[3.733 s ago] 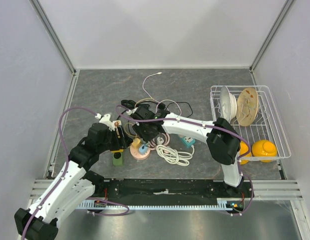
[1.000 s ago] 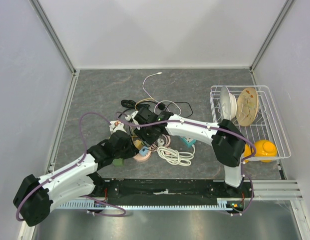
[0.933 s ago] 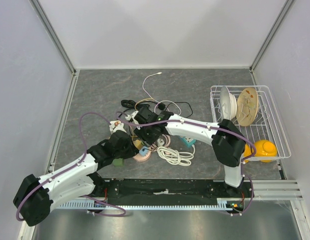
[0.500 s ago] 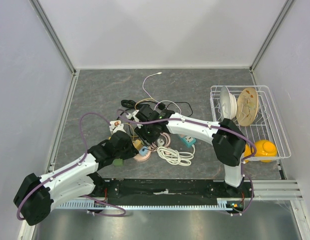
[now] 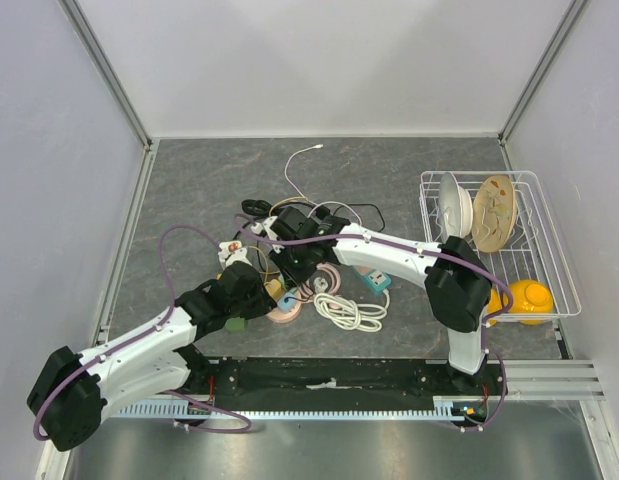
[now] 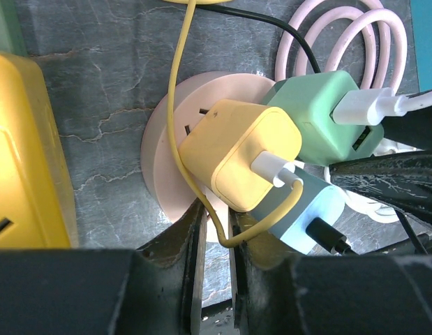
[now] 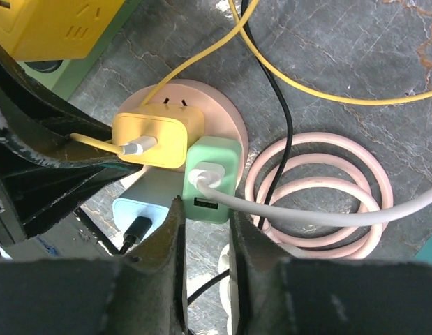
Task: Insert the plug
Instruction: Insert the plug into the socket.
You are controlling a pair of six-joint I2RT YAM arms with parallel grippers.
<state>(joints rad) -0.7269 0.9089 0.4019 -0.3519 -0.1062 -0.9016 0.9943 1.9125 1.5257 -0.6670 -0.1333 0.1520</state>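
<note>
Seating the green plug (image 7: pixel 212 178) in the pink socket (image 7: pixel 226 118), seemingly, with left fingers (image 6: pixel 175 244) clenched and right fingers (image 7: pixel 160 244) possibly gripping it, I cannot tell, so a firm downward press comes next.

Yellow plug (image 6: pixel 236 150) on pink socket (image 6: pixel 162 150); green plug (image 6: pixel 319 112) beside.

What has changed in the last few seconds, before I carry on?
The left arm dropped from a raised elbow to a low, stretched pose; the left end effector has closed at the rim of the pink hub. The right end effector eased slightly away from the bases and narrowed around the green charger. Hub and yellow charger stayed put.
</note>
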